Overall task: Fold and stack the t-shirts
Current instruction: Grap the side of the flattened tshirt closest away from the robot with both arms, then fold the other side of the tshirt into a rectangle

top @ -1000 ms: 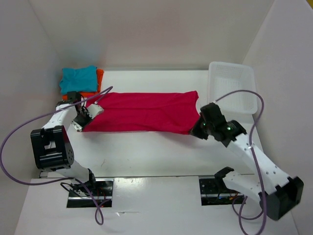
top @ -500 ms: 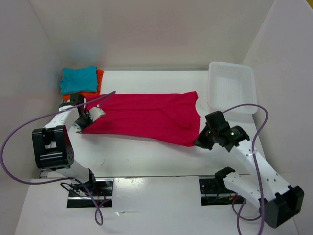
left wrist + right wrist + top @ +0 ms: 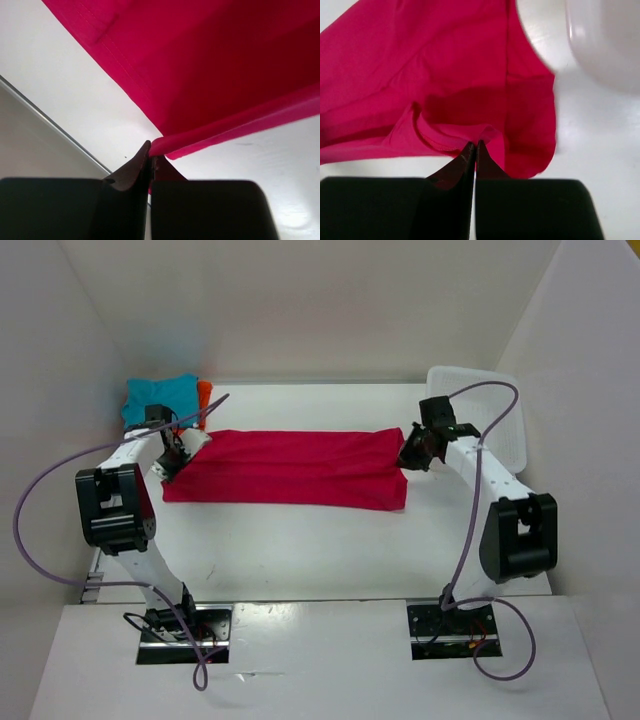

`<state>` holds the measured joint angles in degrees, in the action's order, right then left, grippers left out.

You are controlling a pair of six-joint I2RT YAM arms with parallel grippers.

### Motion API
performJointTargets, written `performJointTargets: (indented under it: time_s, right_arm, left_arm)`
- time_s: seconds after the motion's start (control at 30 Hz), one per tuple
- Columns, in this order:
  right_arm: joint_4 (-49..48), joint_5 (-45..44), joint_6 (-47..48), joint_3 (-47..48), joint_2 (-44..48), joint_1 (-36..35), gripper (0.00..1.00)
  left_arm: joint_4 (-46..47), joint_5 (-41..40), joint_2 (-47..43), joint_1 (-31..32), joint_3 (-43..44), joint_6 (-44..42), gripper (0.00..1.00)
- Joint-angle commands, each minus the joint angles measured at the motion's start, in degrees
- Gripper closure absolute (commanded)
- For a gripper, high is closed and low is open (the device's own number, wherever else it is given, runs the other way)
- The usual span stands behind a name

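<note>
A pink-red t-shirt [image 3: 290,468] lies stretched into a long folded band across the middle of the table. My left gripper [image 3: 172,462] is shut on its left end, and the pinched cloth [image 3: 170,145] shows at the fingertips. My right gripper [image 3: 408,458] is shut on the right end, with a hem fold [image 3: 485,135] caught between its tips. A teal blue t-shirt [image 3: 160,400] lies folded on top of an orange t-shirt [image 3: 204,393] at the back left corner.
A white plastic mesh basket [image 3: 490,405] stands at the back right, close behind my right arm. White walls close in the table at the back and on both sides. Purple cables loop from both arms.
Both grippers have carried the near edge of the pink-red shirt away from me to about the middle, so the cloth is now folded lengthwise into a narrower band. The right arm swung far back.
</note>
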<state>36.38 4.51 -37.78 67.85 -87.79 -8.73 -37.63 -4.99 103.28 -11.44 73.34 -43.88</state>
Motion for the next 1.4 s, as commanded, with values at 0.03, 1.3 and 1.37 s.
performJointTargets:
  time_s: [0.03, 1.3, 1.37]
  right_arm:
    - [-5.26, 0.32, 5.88, 3.34, -4.67, 2.14, 1.00]
    - [0.62, -8.29, 4.57, -0.14, 1.20, -0.41, 0.18]
    - [1.14, -8.29, 3.16, -2.89, 3.58, -0.94, 0.18]
  left_arm:
    - [1.50, -1.50, 2.79, -0.07, 3.39, 3.36, 0.99]
    - [-0.61, -8.19, 2.54, -0.69, 10.08, 11.97, 0.09]
    - [0.97, -9.94, 1.48, -1.38, 6.49, 11.97, 0.08]
